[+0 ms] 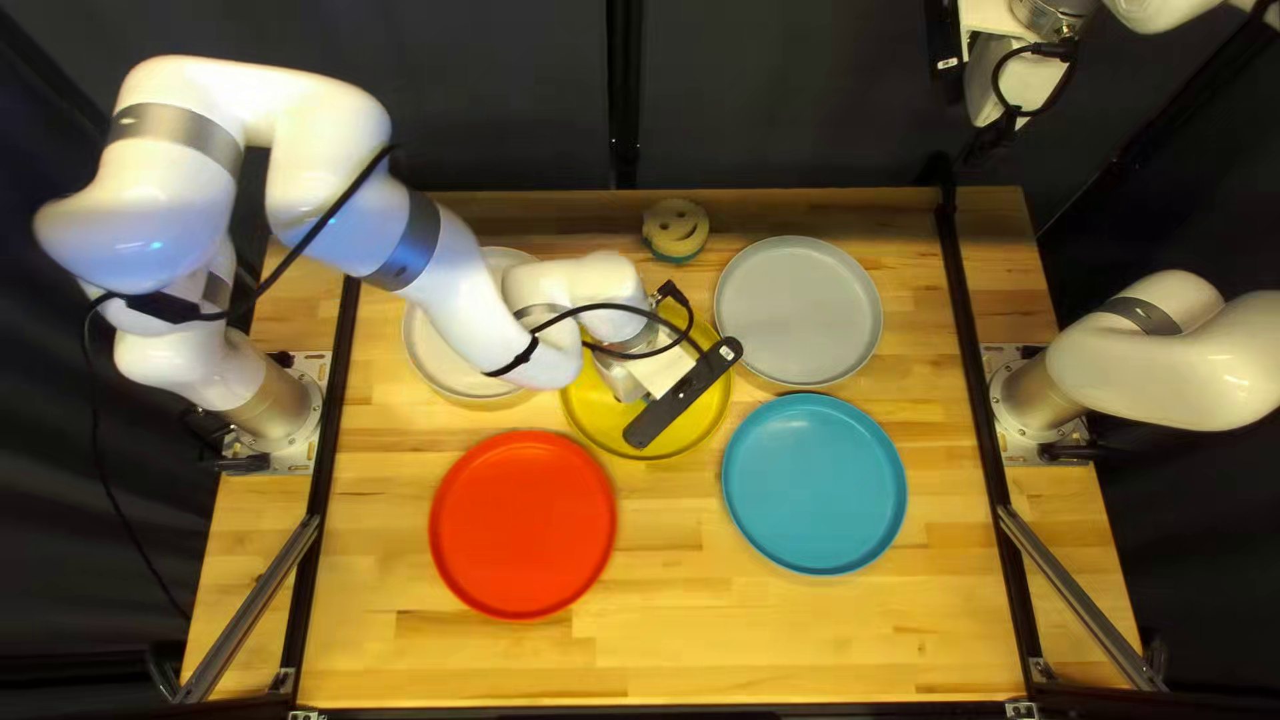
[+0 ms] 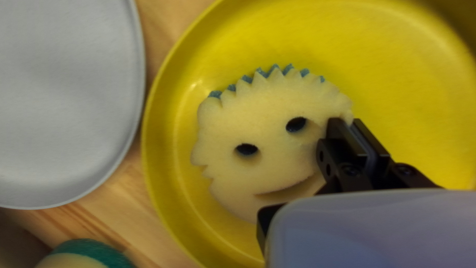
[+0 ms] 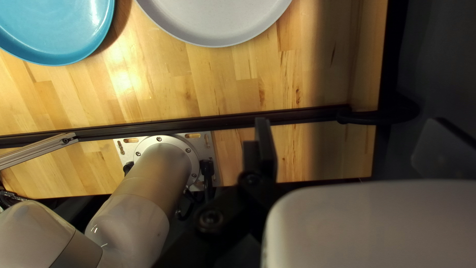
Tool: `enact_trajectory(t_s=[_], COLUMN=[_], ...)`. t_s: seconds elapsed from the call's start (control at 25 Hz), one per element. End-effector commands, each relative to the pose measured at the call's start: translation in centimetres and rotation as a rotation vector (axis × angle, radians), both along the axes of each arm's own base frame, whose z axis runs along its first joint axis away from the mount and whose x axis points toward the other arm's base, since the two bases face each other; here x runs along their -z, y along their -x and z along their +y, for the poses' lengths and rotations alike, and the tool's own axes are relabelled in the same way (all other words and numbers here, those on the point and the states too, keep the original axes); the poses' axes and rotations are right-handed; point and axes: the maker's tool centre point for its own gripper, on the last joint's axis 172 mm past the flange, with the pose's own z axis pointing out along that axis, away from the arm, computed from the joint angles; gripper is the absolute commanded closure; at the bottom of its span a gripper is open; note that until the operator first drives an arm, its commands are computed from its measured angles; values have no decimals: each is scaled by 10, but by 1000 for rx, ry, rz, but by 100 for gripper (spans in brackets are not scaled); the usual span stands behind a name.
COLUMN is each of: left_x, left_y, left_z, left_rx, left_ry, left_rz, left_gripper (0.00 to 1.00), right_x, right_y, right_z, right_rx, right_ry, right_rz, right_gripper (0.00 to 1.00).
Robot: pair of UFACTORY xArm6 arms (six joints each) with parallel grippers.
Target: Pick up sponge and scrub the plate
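My left gripper (image 2: 348, 120) has its fingers pinched on one edge of the pale smiley sponge (image 2: 267, 109), which is over the yellow plate (image 2: 173, 149). This plate is a bit nearer the bench's far edge than its near edge. I can't tell if the whole sponge touches it.

I think scrubbing is the job now. I should press down softly, so the soft part lies flat, then make small, slow circles from the middle out to the rim. I only have one edge, so the sponge could fold or twist out if I push too hard. I should turn back before the rim, or I may bump the gray plate (image 1: 800, 314). My right gripper (image 3: 349, 121) is wide apart and holds nothing, so it can wait.
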Motion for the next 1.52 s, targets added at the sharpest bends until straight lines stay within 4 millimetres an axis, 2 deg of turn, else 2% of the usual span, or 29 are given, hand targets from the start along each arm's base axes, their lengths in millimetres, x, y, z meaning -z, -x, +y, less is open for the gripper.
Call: enact_trajectory(t_s=[0.04,0.24,0.44,0.68,0.8,0.88,0.96,1.12,1.52], left_x=[-4,-6,-8,-4,-2,-1,-3,-12,-13], left_y=[11,16,13,-10,-15,-17,-15,-4,28], left_z=[-18,-26,0,44,65,72,70,47,-8], left_rx=[-6,-9,-22,-33,-38,-41,-42,-43,-47], left_ry=[1,-1,2,16,28,33,36,33,20], left_rz=[-3,2,10,18,23,25,25,20,21], left_gripper=[100,100,100,100,100,100,100,100,100], right_x=[0,0,0,0,0,0,0,0,0], right_y=[0,0,0,0,0,0,0,0,0], right_z=[0,0,0,0,0,0,0,0,0], right_rx=[0,0,0,0,0,0,0,0,0], right_ry=[0,0,0,0,0,0,0,0,0], right_rz=[0,0,0,0,0,0,0,0,0], right_gripper=[0,0,0,0,0,0,0,0,0])
